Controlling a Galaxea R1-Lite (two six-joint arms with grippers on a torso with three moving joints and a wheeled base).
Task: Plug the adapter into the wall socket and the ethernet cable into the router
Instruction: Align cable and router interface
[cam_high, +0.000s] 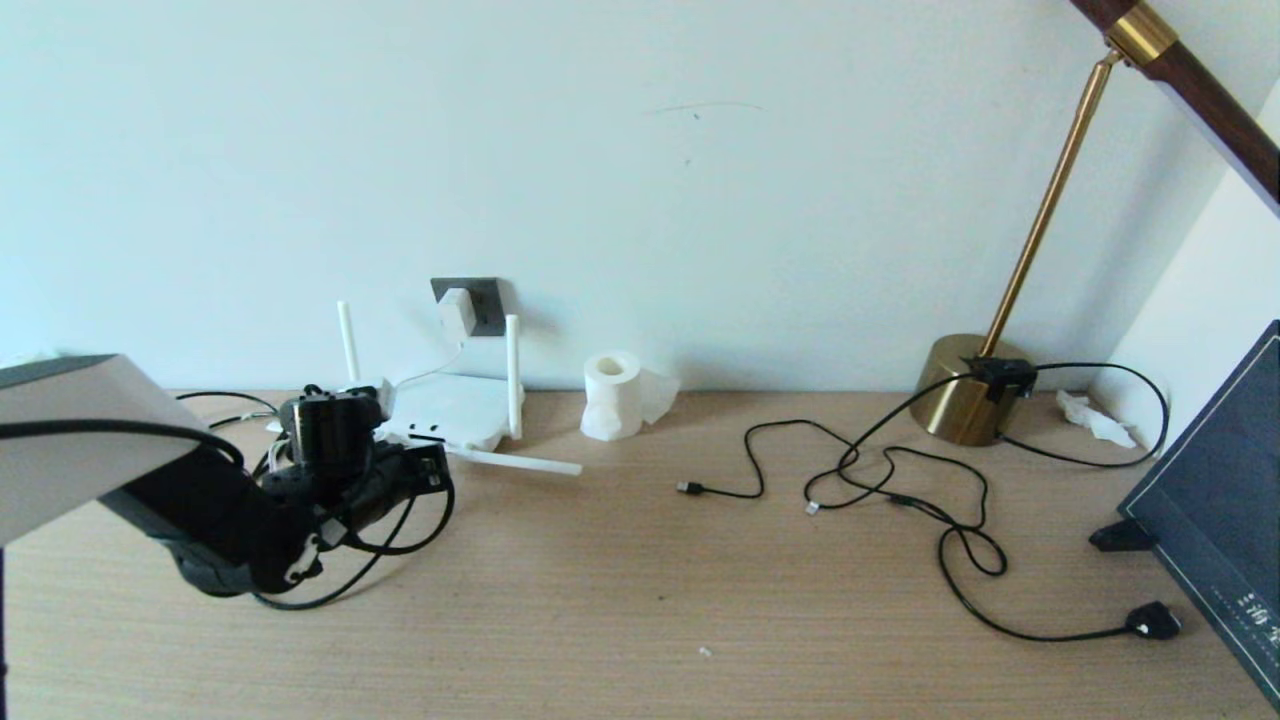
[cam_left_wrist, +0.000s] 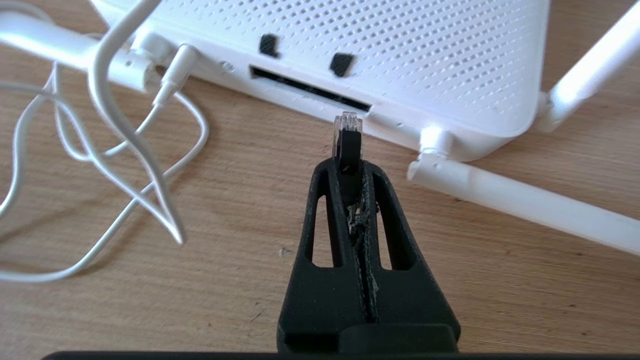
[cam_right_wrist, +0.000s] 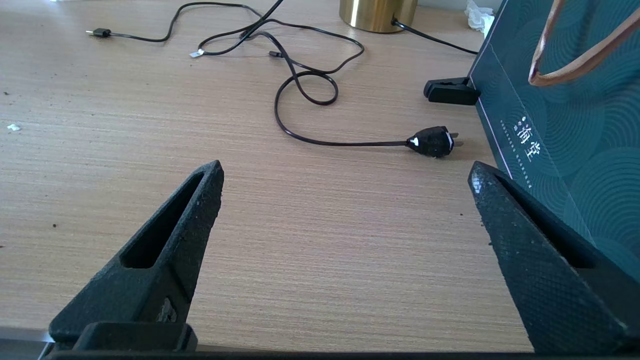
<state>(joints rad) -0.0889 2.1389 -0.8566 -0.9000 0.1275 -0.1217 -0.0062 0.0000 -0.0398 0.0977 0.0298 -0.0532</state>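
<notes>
The white adapter (cam_high: 456, 312) sits in the dark grey wall socket (cam_high: 484, 304), its thin white cord (cam_left_wrist: 150, 165) running down to the router. The white router (cam_high: 445, 412) lies flat below it, two antennas upright and one lying on the table. My left gripper (cam_left_wrist: 347, 167) is shut on the ethernet cable's plug (cam_left_wrist: 347, 140), whose clear tip is right in front of the dark port slot (cam_left_wrist: 310, 89) on the router's edge, at its right end. In the head view this gripper (cam_high: 432, 470) is at the router's near edge. My right gripper (cam_right_wrist: 345, 172) is open over bare table.
A white tissue roll (cam_high: 612, 395) stands right of the router. Thin black USB cables (cam_high: 850, 470) and the lamp's cord with its bulky plug (cam_high: 1152, 622) lie mid-right. The brass lamp base (cam_high: 965, 400) and a dark box (cam_high: 1225, 520) are at the far right.
</notes>
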